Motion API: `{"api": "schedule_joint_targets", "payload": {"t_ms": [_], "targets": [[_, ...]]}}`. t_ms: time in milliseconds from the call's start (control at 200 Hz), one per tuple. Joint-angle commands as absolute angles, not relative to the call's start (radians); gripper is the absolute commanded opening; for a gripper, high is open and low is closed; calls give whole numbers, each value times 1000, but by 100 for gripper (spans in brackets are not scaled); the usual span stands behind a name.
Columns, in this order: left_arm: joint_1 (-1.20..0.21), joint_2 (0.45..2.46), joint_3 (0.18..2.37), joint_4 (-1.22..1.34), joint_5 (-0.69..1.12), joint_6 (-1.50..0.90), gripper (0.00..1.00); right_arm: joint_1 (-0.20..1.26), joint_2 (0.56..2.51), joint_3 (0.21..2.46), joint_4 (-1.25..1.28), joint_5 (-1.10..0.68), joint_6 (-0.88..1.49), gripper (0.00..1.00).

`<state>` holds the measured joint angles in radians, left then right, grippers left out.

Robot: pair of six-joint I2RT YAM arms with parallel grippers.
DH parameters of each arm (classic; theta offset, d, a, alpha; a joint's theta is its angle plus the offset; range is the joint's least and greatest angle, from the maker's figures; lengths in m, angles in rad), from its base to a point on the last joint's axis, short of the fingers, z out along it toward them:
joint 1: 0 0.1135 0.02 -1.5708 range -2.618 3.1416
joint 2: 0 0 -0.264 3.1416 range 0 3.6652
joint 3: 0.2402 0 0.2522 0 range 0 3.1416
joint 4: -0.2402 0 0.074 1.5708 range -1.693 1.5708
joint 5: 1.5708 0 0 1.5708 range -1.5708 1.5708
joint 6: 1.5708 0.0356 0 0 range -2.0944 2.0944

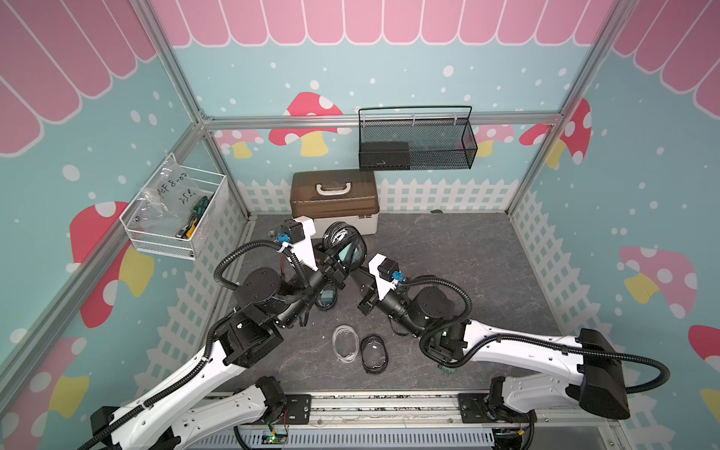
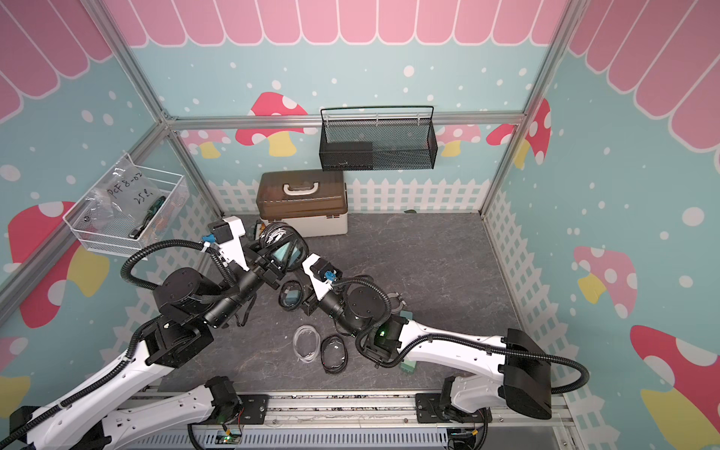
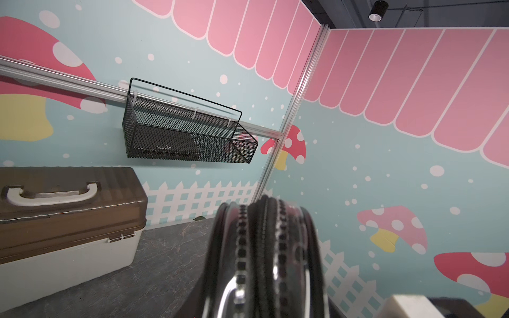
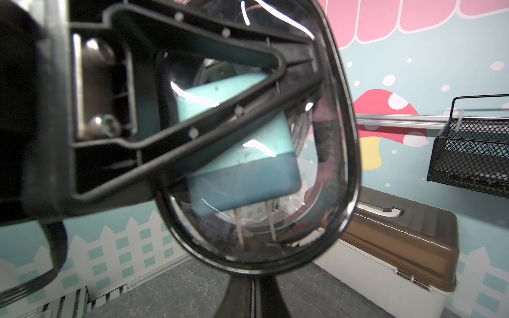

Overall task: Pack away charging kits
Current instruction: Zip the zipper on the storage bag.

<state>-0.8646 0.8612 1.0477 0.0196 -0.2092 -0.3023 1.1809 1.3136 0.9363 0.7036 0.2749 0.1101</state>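
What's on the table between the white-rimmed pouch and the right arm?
A black-rimmed clear pouch, lying flat on the table right beside the white-rimmed pouch, on the side toward the right arm. It shows in both top views.

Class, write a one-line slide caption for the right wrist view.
Teal plug adapter inside a black-rimmed clear pouch held upright above the table; brown-lidded box and mesh basket behind.

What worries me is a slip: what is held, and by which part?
The black-rimmed pouch, clamped across its clear faces by the left gripper. The right gripper, shut, meets its rim; grip unclear.
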Motion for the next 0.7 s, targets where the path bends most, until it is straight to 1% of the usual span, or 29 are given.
{"api": "schedule_joint_targets", "payload": {"t_ms": [0,135,460,610,695], "targets": [[-864,829,1045,34,-234,-277,0,1175,1310,938,719,383,118,0],[-864,815,1033,35,-241,-276,0,1158,1299,930,712,422,130,0],[-863,821,1046,-10,-197,-281,0,1118,1297,980,663,400,101,0],[-864,801,1045,-101,-163,-297,0,1047,1270,981,633,330,80,0],[-862,799,1053,-160,-125,-308,0,1018,1248,967,630,245,25,0]]}}
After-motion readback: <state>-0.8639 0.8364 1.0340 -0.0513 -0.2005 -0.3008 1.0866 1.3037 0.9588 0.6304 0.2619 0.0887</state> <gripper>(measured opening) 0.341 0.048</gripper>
